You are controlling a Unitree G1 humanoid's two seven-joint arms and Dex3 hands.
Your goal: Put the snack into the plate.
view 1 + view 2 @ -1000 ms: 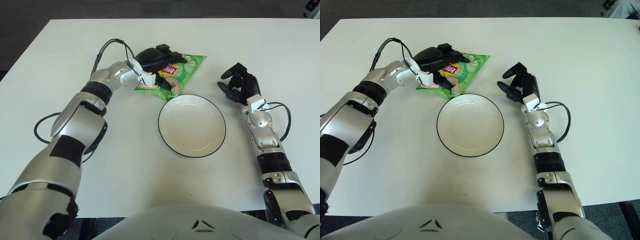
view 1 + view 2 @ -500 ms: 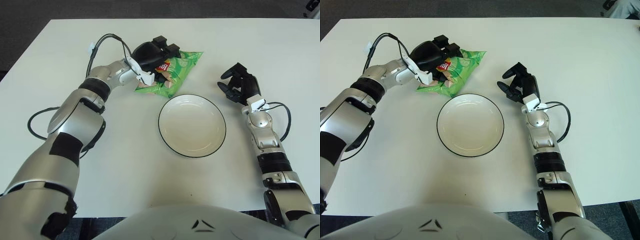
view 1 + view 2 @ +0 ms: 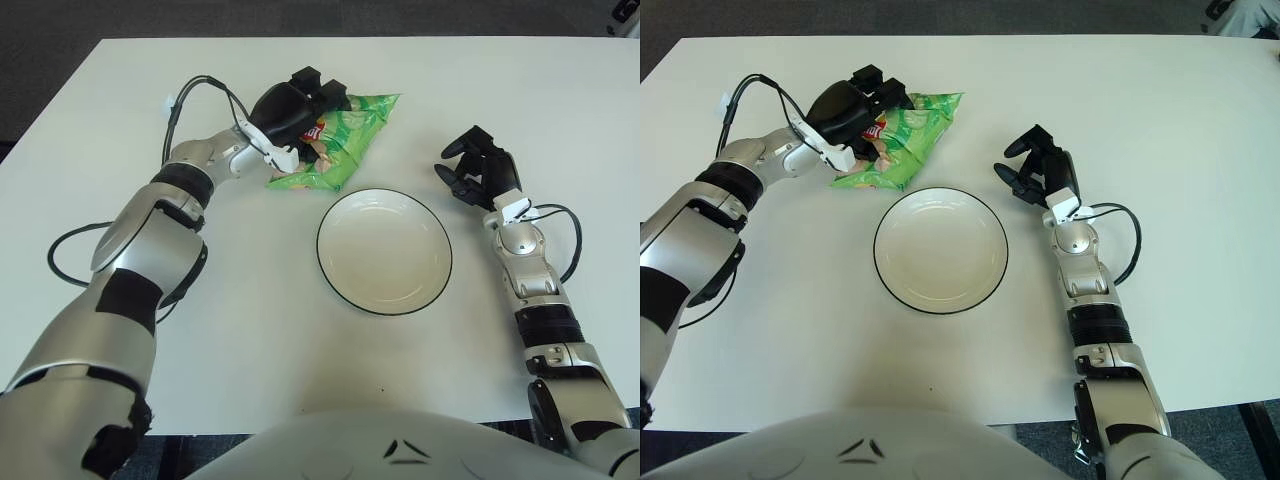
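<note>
A green chip bag, the snack (image 3: pixel 345 140), lies on the white table just behind and left of the plate (image 3: pixel 384 250), a white dish with a black rim. My left hand (image 3: pixel 295 108) is shut on the bag's left part, its black fingers wrapped over it, and the bag is tilted up on that side. The bag also shows in the right eye view (image 3: pixel 905 140). The plate holds nothing. My right hand (image 3: pixel 478 168) rests idle to the right of the plate, fingers loosely curled, holding nothing.
The white table (image 3: pixel 250 330) reaches dark floor at the far edge. A black cable (image 3: pixel 200 90) loops off my left wrist, and another (image 3: pixel 572 240) off my right forearm.
My left hand has drawn back and leftward with the bag, lifting and crumpling its left side; the bag has shifted slightly away from the plate. The right hand has not moved.
</note>
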